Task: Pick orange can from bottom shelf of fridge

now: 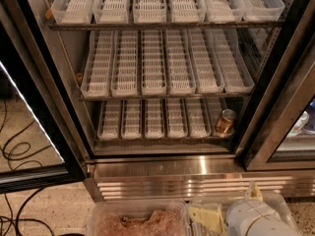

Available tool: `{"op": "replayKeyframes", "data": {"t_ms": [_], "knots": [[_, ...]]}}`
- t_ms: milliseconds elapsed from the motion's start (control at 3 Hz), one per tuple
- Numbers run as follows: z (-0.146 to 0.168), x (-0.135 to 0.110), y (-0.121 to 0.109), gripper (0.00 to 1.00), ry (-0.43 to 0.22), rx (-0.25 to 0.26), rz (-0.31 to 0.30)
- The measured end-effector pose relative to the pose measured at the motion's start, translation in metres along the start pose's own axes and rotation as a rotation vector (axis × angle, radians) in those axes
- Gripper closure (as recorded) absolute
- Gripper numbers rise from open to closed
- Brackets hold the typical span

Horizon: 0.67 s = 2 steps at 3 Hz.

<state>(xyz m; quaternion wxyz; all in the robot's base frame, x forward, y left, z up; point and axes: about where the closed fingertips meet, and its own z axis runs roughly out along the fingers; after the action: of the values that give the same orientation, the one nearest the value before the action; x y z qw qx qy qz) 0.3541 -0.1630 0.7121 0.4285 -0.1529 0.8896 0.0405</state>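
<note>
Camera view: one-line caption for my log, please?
Open fridge, orange can at right end of bottom shelf; arm low right, gripper in view.

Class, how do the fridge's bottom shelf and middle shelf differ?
The bottom shelf holds an orange can at its right end; the middle shelf shows no can. The bottom shelf looks shorter than the middle shelf. Both carry white slotted trays. The gripper sits bottom right, outside the fridge.
</note>
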Motion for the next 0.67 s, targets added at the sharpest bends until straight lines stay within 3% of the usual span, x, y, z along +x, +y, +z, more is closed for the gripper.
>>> {"op": "replayKeyframes", "data": {"t_ms": [333, 667], "knots": [[0.016, -0.011, -0.026, 0.0, -0.103, 0.077, 0.251], [0.019, -0.002, -0.036, 0.0, -0.139, 0.12, 0.337]]}}
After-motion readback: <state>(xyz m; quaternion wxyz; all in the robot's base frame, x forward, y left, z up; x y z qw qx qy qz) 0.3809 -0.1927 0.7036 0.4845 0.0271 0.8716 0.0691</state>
